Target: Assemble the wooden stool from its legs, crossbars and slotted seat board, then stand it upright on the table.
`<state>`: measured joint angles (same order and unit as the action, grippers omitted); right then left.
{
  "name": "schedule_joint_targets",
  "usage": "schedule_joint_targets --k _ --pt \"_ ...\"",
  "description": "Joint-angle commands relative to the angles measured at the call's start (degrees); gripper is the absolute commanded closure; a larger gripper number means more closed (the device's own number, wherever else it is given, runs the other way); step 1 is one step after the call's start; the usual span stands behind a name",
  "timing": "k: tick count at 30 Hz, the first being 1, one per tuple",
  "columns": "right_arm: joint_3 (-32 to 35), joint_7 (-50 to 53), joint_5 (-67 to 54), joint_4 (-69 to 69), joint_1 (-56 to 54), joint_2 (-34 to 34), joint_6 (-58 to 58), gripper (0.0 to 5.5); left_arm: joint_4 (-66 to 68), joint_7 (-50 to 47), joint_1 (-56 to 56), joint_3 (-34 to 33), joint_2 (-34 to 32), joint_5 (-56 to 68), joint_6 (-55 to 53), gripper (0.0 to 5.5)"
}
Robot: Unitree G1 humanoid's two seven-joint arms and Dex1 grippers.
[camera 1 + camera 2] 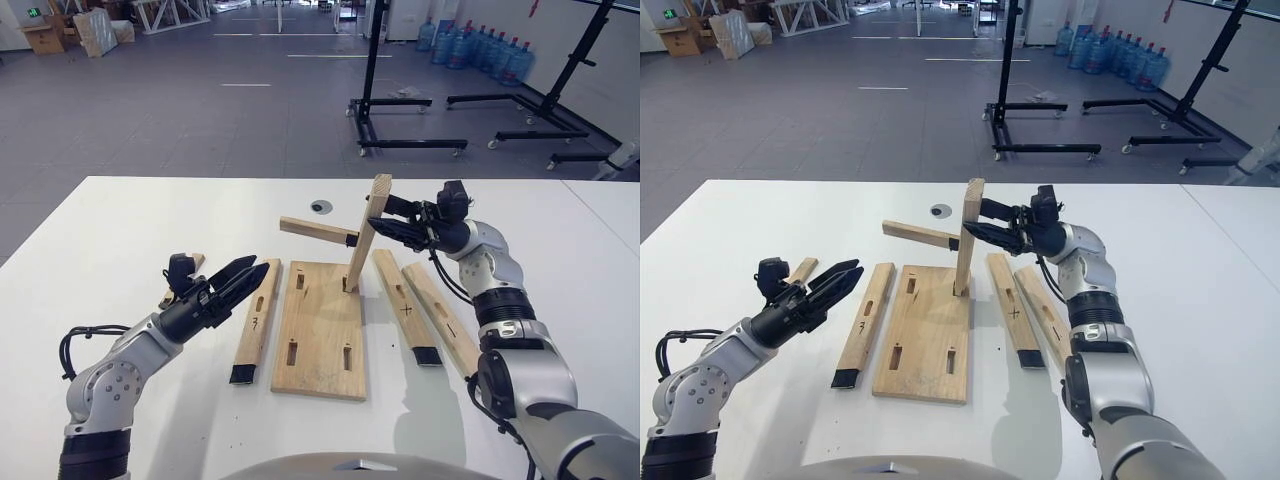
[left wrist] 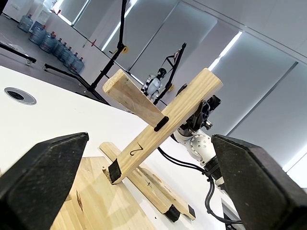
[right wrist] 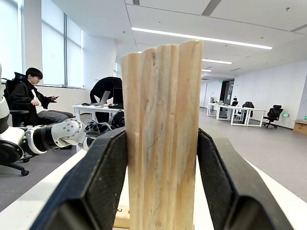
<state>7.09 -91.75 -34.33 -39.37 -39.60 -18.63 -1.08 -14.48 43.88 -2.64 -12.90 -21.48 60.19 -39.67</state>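
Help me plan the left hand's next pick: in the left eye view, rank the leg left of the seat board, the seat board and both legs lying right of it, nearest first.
From the left hand:
1. Leg left of the seat board, beside the hand.
2. Seat board, centre.
3. Inner right leg, beside the board.
4. Outer right leg, farthest right.

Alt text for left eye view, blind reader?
The right gripper clamps a wooden leg standing tilted on the seat board, a crossbar jutting from it. The open left gripper hovers near a loose leg; two more legs lie right of the board.
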Motion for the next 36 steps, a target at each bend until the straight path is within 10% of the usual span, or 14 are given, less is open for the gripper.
schedule_joint_targets --k 1,36 --pt "-0.5 -0.3 2.6 -2.9 -0.6 0.7 -3.3 3.39 0.4 0.1 0.8 0.4 -0.5 -0.4 -0.6 0.81" --pt "-11.1 -0.3 1.3 -11.5 -2.2 -5.1 1.0 3.04 6.1 2.0 2.1 2.6 2.2 -10.2 7.4 0.81"
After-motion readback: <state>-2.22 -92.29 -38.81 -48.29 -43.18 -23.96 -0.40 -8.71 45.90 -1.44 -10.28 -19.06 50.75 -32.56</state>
